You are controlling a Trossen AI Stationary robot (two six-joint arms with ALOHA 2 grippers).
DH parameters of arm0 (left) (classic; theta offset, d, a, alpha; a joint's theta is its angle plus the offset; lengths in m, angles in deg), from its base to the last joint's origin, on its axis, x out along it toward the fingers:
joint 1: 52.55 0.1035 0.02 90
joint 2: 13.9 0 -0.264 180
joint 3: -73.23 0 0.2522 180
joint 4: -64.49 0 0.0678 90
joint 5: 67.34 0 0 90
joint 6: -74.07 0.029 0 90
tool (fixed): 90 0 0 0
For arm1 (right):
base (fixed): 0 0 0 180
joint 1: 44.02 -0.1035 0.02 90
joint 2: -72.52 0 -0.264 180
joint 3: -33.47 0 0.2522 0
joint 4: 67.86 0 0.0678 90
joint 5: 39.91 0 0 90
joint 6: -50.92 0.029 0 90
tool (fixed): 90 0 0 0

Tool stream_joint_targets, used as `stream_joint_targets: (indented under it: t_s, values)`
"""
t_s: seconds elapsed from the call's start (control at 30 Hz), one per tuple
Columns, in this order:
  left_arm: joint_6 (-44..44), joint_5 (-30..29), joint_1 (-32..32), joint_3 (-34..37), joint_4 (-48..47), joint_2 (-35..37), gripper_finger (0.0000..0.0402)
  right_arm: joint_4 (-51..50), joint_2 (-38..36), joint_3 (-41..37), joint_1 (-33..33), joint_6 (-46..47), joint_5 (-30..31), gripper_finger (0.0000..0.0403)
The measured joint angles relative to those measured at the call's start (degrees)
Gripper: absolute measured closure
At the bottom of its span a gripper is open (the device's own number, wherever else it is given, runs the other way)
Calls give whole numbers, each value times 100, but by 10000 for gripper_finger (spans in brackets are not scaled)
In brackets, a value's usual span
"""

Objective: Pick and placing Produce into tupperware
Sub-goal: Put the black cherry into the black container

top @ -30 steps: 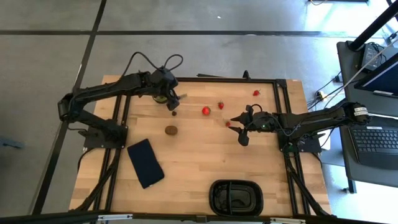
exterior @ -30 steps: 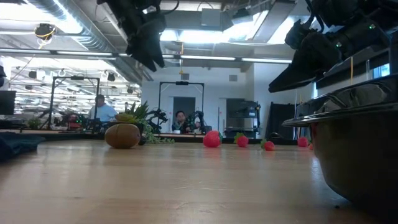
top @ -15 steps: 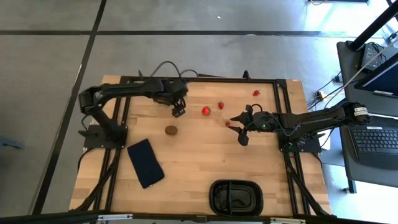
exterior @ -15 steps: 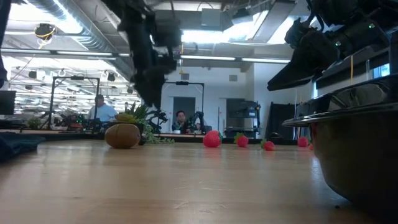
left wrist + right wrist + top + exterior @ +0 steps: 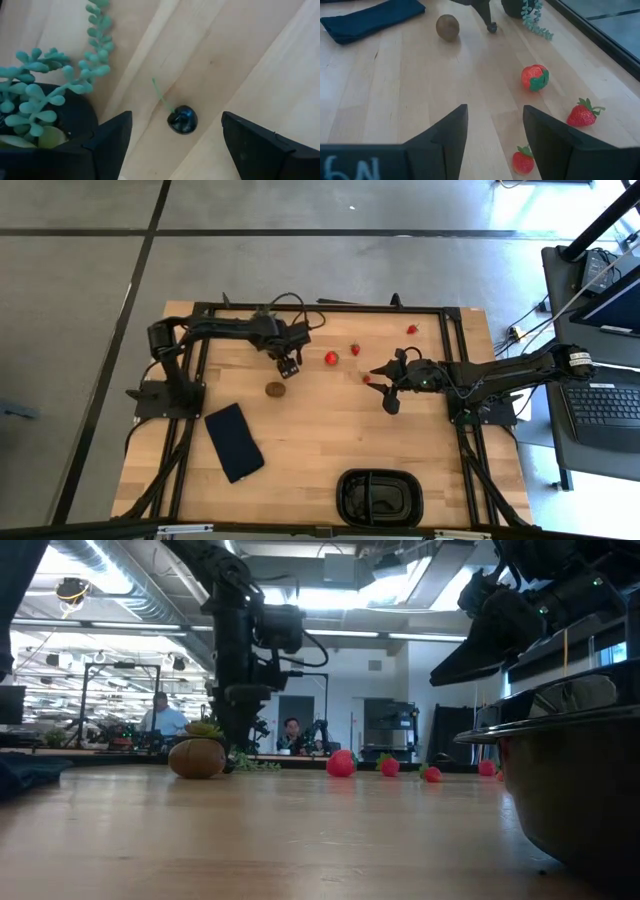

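In the low view the tupperware point(image 5: 570, 780) is cut off by the right and bottom edges, so only part of its wall and rim shows and its compartments are not visible there. In the left wrist view the potted plant point(image 5: 35, 112) is cut off at the left edge and partly hidden behind the left gripper's point(image 5: 172, 137) own finger. In the right wrist view 1 strawberry point(image 5: 523, 161) lies partly hidden between the right gripper's point(image 5: 494, 132) fingers, and the dark navy slab point(image 5: 372, 19) is cut off at the upper edge.

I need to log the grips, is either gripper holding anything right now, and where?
Nothing is held. The left gripper hangs open over a dark berry; the right gripper is open above a strawberry.
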Motion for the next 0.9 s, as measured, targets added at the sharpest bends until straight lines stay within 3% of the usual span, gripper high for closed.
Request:
stream_joint_targets:
  t_s: [0.9]
  values:
    - [185,-53,-145,4,-95,-54,104,-5,1,0,0,23,0,210]
